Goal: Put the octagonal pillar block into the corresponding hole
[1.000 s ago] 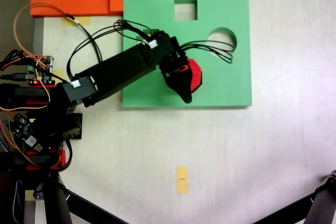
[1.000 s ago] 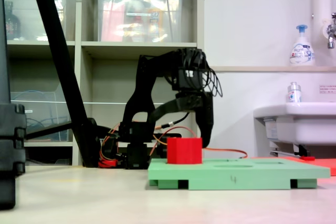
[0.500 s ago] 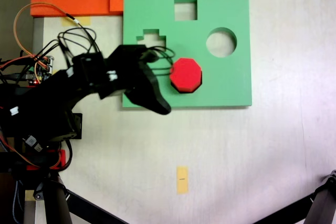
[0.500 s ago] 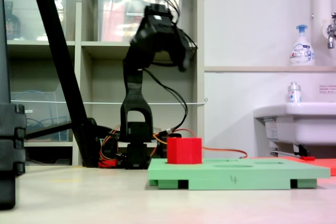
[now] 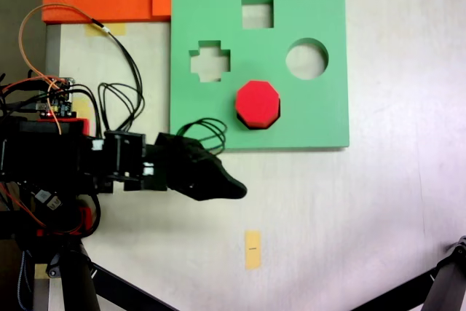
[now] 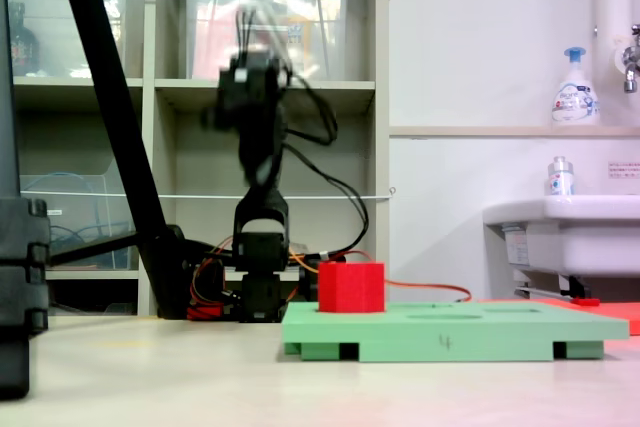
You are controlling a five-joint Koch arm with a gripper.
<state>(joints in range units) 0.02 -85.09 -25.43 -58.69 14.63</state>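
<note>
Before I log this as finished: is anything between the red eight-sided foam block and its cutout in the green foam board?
Nothing visible. The red eight-sided foam block already stands in the green foam board, rising well above its surface in a fixed view. The gripper is off the board.

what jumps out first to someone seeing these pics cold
The bright red octagonal foam block catches the eye first, sitting in the flat green foam board and standing proud of it in the low fixed view. Next, the black arm's gripper hangs off the board's lower left corner in the top-down fixed view, apart from the block. The board's cross, square and round cutouts are empty.
</note>
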